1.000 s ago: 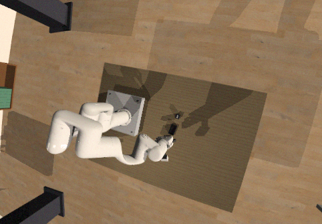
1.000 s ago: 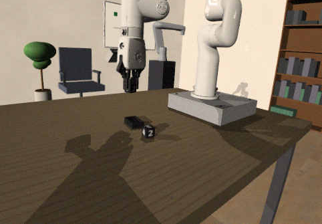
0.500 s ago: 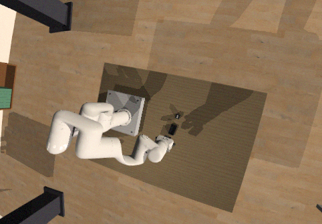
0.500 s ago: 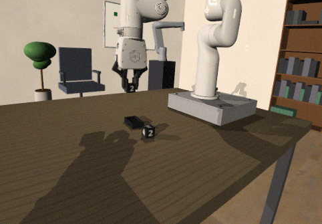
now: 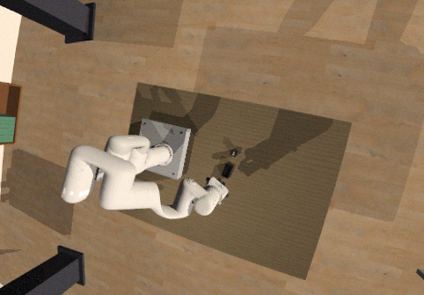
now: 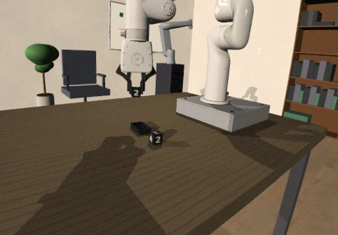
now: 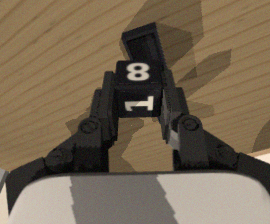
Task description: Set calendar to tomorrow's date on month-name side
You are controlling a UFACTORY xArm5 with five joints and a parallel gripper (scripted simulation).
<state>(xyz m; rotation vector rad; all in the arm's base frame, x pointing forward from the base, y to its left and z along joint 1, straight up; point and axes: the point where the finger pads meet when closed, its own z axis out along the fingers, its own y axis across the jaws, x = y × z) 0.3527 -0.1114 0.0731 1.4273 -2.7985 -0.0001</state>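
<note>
My gripper [image 6: 136,90] [image 7: 138,85] is shut on a black number cube [image 6: 136,93] [image 7: 138,71] and holds it high above the table. The held cube shows an upright white 2 in the exterior view; the wrist view shows its 8 and a 1 lying sideways. The black tray [image 5: 227,170] [image 6: 140,128] [image 7: 139,31] lies on the table with no cube visible in it; the held cube hides part of it in the wrist view. The other black cube [image 5: 233,152] [image 6: 156,138] rests on the table beside the tray, a slightly tilted 2 facing the exterior camera.
The arm's grey base block [image 5: 186,152] [image 6: 205,114] stands on the wooden table [image 5: 281,205] [image 6: 88,177], to the right of tray and loose cube in the exterior view. The arm's shadow falls across the table near the loose cube. The table's edge runs along the right in the exterior view.
</note>
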